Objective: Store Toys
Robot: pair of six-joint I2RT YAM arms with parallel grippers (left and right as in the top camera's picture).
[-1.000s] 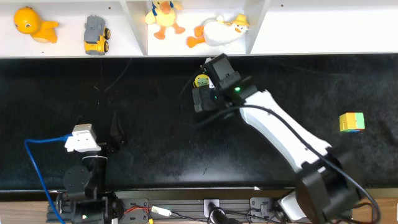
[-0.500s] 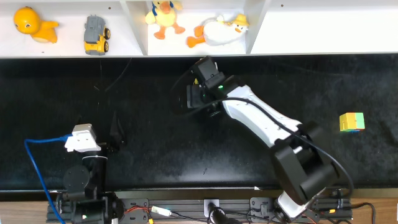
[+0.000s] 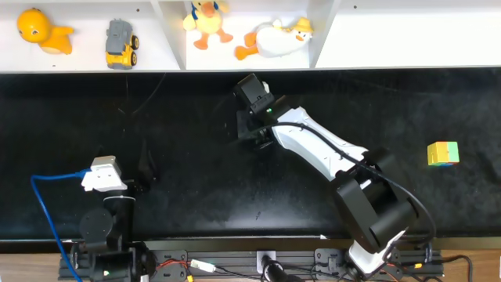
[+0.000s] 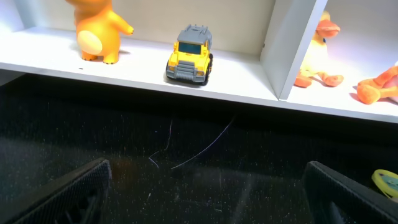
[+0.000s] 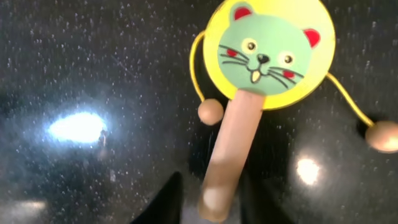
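Leftward along the black surface (image 3: 156,117) swings your right arm, bringing its pincer (image 5: 211,182) low over the yellow round rattle drum with a green cat face and wooden handle (image 5: 267,53). That pincer stands narrow, astride the handle, with a sliver of gap showing. The drum lies flat on the surface. Your left pincer (image 4: 208,186) gapes wide, facing the white shelf (image 4: 124,68).

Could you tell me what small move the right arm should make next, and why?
Probably close the right tool: it sits open astride the wooden handle of the cat-face rattle, which lies on the black table, not yet gripped.
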